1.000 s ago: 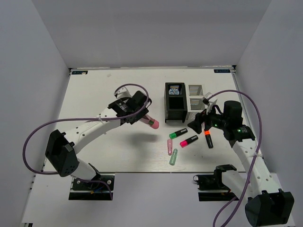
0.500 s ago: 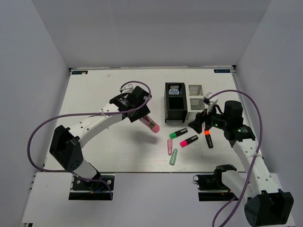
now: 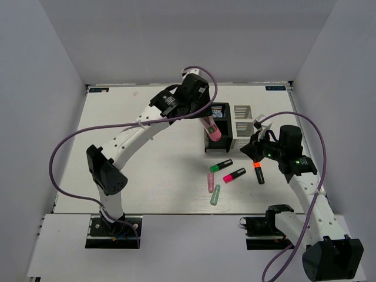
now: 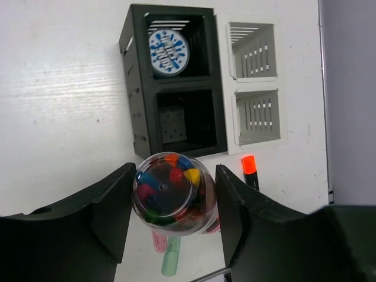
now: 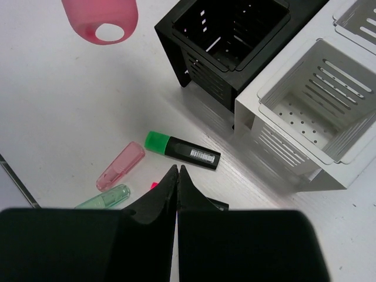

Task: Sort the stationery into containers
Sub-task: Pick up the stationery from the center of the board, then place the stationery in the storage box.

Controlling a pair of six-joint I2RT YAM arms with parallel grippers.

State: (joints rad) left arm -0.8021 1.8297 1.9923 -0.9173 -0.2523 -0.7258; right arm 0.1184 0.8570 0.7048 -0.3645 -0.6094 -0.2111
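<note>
Top external view: the left gripper [image 3: 202, 116] clamps a clear, pink-ended tube of colourful pieces right of frame centre, above the near compartment of the black slatted two-compartment organizer box [image 3: 217, 144]. Its long axis is steep, the lower end tipped toward lower right. The right gripper [image 3: 254, 150], at right, has its fingers pressed together on nothing, near an orange-capped black highlighter [image 5: 182, 151].

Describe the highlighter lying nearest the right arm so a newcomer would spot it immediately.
Find the white slatted two-compartment box on the right side of the table. Just in front of its near compartment lies a short black highlighter, cap toward the box. Its cap is orange; the green-capped highlighter and the pink-capped highlighter lie to its left.
</note>
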